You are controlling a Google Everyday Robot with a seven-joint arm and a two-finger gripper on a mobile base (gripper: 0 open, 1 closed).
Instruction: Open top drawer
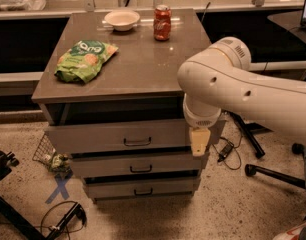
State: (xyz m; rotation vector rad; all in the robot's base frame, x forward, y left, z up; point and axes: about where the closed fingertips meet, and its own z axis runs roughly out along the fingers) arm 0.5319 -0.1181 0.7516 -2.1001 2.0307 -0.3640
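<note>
- At the right end of the top drawer [93, 136] hangs the gripper [199, 148], a tan, blocky piece pointing down from the arm's round wrist. It is parted and closing, grasping nothing yet; whether it touches the drawer cannot be told.
- One arm [243, 94] shows: smooth, glossy white, thick and rounded, reaching in from the right.
- Three matte grey drawer fronts are stacked in the cabinet. The top drawer is the tallest and widest, directly beneath the cabinet top [143, 69], with a dark gap above it and its front standing a little forward.
- Each front carries one small black bar handle at centre: top [137, 142], middle [140, 168], bottom [143, 191].
- Three things lie on the flat grey-brown top: one crinkled green chip bag [85, 59], one round white bowl [122, 19], and one upright red soda can [162, 22].
- One blue tape cross [59, 189] marks the speckled floor [228, 209].
</note>
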